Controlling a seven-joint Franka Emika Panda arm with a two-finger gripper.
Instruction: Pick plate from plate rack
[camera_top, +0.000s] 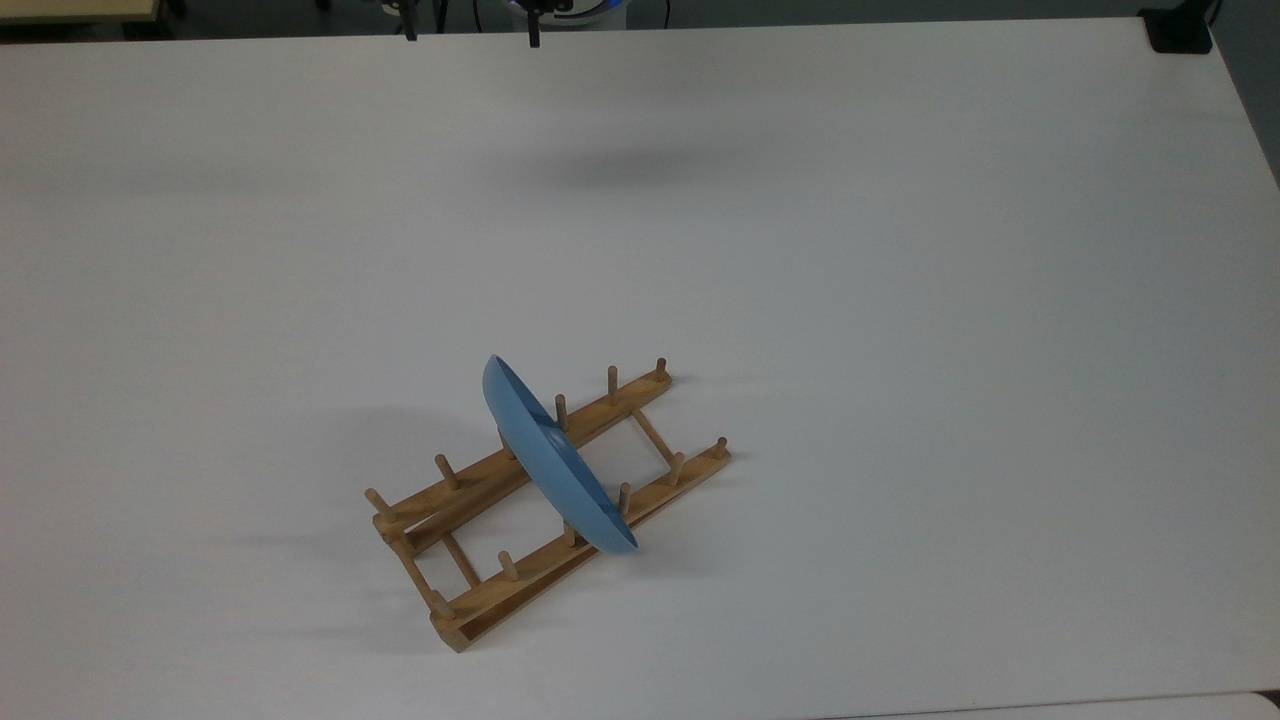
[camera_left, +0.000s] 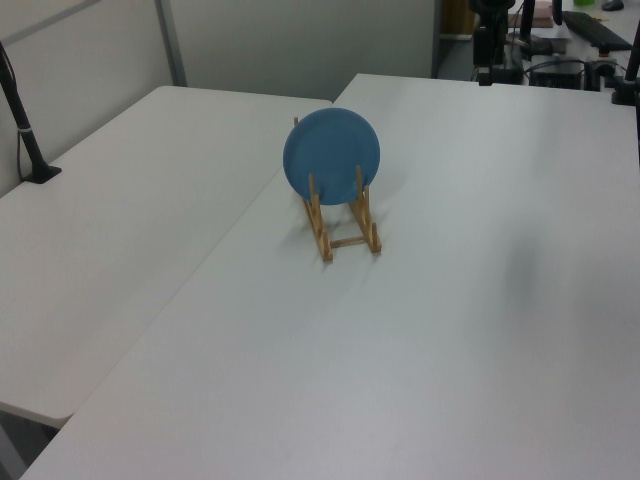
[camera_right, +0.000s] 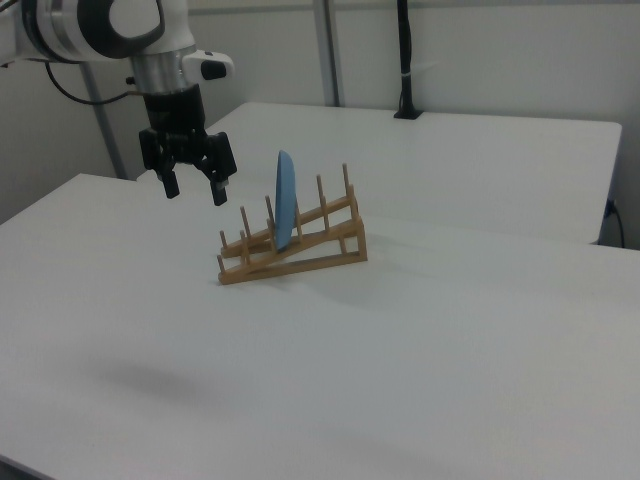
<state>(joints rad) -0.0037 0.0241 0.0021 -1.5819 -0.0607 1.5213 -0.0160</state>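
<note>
In the right view I see my gripper (camera_right: 192, 187) hanging empty, fingers spread wide, above the table (camera_right: 450, 330). The plate (camera_right: 284, 212) stands on edge in the plate rack (camera_right: 300, 245), toward the right view's right and lower; its rim probably runs across the rails.

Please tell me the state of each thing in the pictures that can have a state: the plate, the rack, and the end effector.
plate: standing on edge between the pegs of the rack, near the rack's middle, not grasped.
plate rack: resting on the white table, holding one plate, other slots free.
end effector: open, holding nothing, in the air above the table, apart from the plate, on the right view's left of it.
</note>
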